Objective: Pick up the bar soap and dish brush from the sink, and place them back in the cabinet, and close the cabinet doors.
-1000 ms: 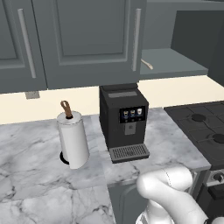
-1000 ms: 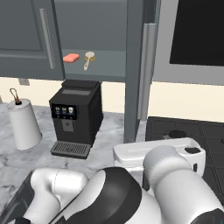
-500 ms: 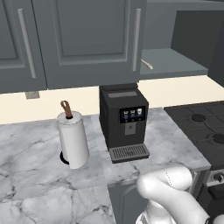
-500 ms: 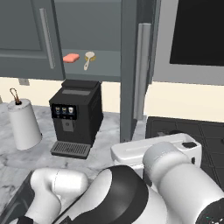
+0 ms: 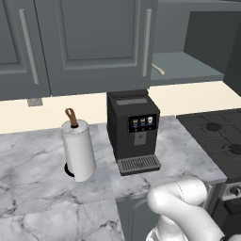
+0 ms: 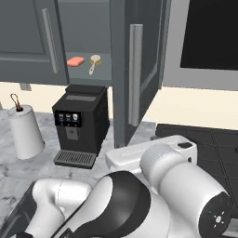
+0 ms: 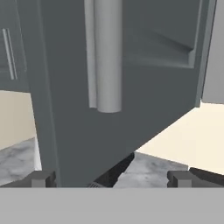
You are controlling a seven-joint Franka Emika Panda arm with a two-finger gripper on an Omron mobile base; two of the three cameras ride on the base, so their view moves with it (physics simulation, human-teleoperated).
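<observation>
Salmon-coloured flat bar soap (image 6: 75, 61): lies on the grey inner shelf of the dark grey upper wall cabinet (image 6: 83, 28), well back from the shelf's front edge.
Dish brush, round cream-tan head, thin pale handle (image 6: 94, 63): on the same shelf, just beside the soap.
Tall dark grey cabinet door with silver bar handle (image 6: 135, 69): stands ajar, swung outward above the marble tabletop (image 5: 37, 188).
Gripper (image 7: 111, 179): jaws spread wide, empty, facing the door's lower edge.
Black coffee machine (image 5: 132, 132) and white paper-towel roll (image 5: 79, 150): on the tabletop near its back edge.
</observation>
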